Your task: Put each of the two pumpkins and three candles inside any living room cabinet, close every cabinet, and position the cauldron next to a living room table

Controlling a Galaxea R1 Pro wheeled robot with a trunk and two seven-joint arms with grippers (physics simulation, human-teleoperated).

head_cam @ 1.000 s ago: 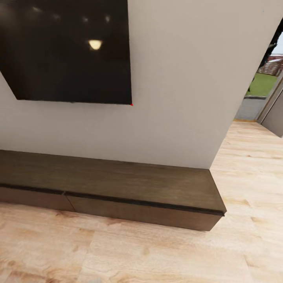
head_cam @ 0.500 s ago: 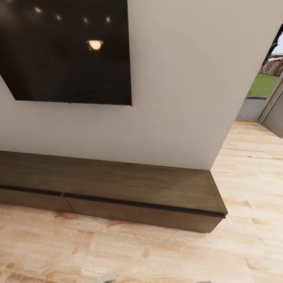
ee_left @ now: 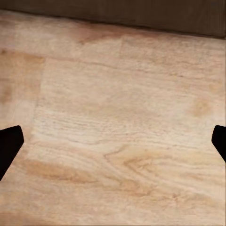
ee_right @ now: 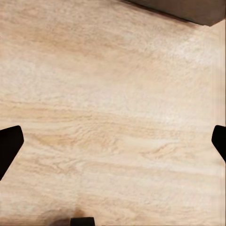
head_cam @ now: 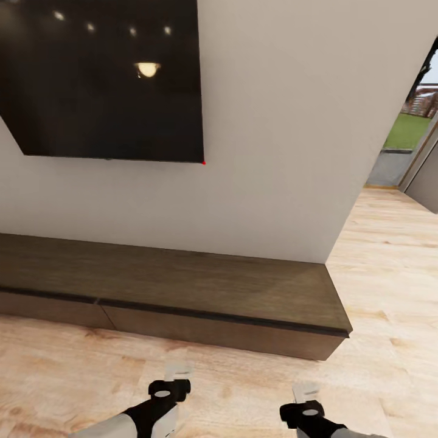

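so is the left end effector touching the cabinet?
Apart. Head view shows bare floor between the left end effector and the cabinet front.

Head view: high, angled forward and down at the long low dark brown wooden cabinet (head_cam: 182,286) against the pale wall (head_cam: 292,134), moderately near; black wall screen (head_cam: 103,79) at 11 o'clock, open doorway (head_cam: 410,134) at 2 o'clock.

Left wrist view: close above the light wood plank floor (ee_left: 117,132), facing down, cabinet base at 12 o'clock.

Right wrist view: the same, cabinet corner (ee_right: 188,10) at 1 o'clock.

All three views share the floor strip before the cabinet.
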